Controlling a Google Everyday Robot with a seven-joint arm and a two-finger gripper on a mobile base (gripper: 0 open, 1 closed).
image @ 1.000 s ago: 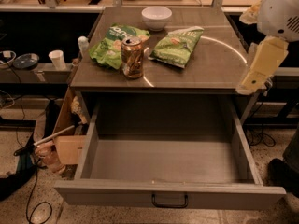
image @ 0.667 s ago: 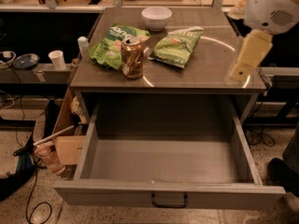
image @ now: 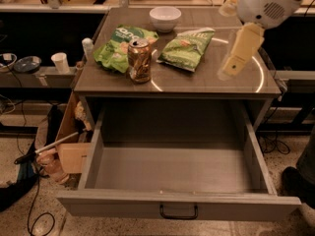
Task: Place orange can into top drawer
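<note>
Orange and shiny, the orange can (image: 140, 60) stands upright on the table (image: 211, 82), between two green chip bags (image: 187, 48). It touches the left bag. The top drawer (image: 172, 168) is pulled wide open below, with nothing in it. The gripper (image: 230, 67) has slid left since a second ago. It was out past the right edge of the table, and now it hangs over the right side of the top. It holds nothing, and it is open. It is probably heading for the can, which is not grabbed yet.
</note>
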